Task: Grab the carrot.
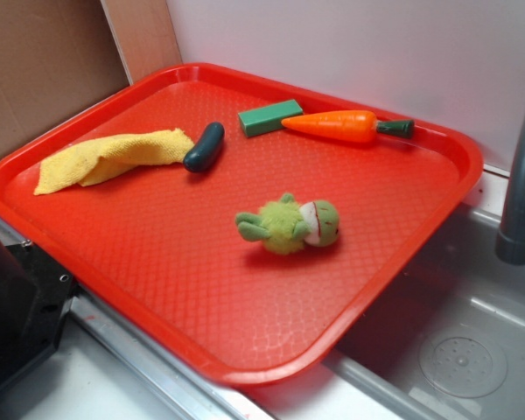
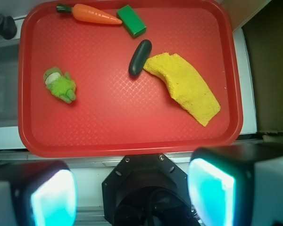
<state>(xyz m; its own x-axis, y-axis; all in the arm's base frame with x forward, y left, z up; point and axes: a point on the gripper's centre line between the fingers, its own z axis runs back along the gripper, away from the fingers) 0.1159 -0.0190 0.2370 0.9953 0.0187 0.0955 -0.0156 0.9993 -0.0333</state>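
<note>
Red plastic, textured with a fine diamond pattern, forms the one large tray (image 1: 140, 262) that fills most of both views. It rests partly over a grey metal sink (image 1: 472, 306), beside a single grey faucet post (image 1: 521, 175) at the right of the exterior view.

Five things lie on the tray, one of each. One glossy orange carrot (image 1: 332, 125) with a short dark green stem lies on its side along the far rim, its point almost touching one green rectangular block (image 1: 269, 117). One dark green cucumber-shaped toy (image 1: 204, 147) lies nearer the middle, its end touching one crumpled yellow cloth (image 1: 114, 159). One fuzzy green plush toy (image 1: 289, 226) with a pale face lies alone toward the centre, well apart from the rest.

One gripper (image 2: 132, 195) appears in the wrist view, hovering outside the tray's near edge and well apart from the carrot, which sits at the opposite rim. Its two fingers (image 2: 212, 193), glowing pale teal, stand wide apart with nothing between them. In the exterior view only a dark part of the robot shows at the lower left corner.
</note>
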